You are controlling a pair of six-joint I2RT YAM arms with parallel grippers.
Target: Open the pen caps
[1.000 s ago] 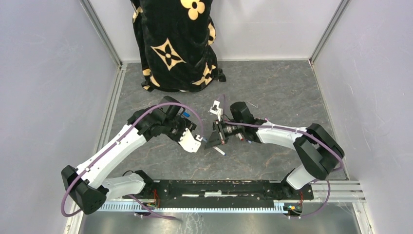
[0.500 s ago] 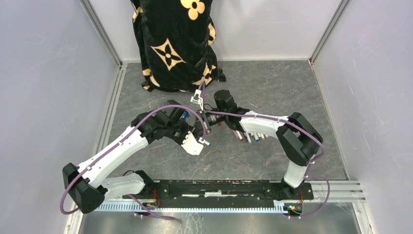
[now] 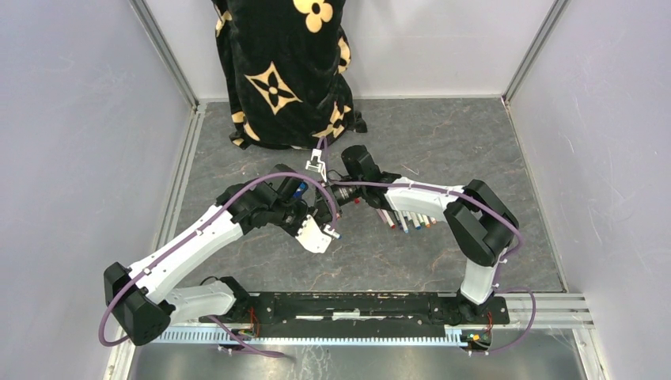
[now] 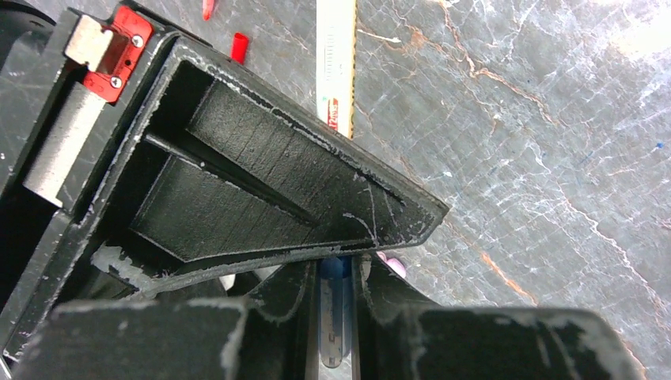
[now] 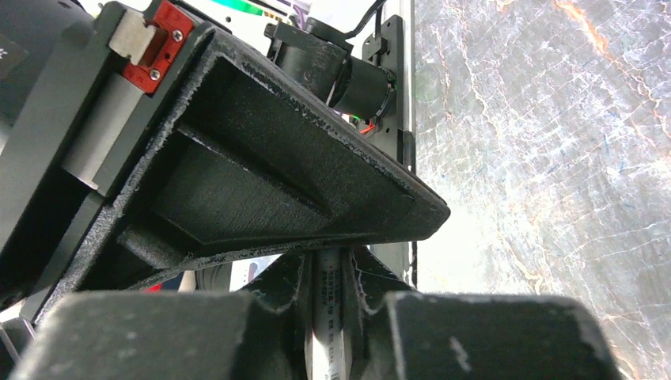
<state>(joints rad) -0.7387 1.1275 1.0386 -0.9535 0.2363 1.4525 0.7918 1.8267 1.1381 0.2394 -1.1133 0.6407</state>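
Nearby | loose pens (image 3: 405, 223) under right arm (image 3: 419, 199) | cloth (image 3: 277, 71) behind

We find the cloth (image 3: 285, 71) at the far edge of the table (image 3: 475, 142), behind both arms, and the mounting rail (image 3: 356, 305) along the near edge. Near the table's middle the left gripper (image 3: 324, 215) sits just left of and slightly nearer than the right gripper (image 3: 335, 198), with one pen (image 4: 333, 332) lying between the fingers of both. To their right a row of pens (image 3: 407, 220) lies side by side on the table, partly under the right forearm, and in the left wrist view a pen cap (image 4: 238, 46) lies near a loose pen (image 4: 335, 71).
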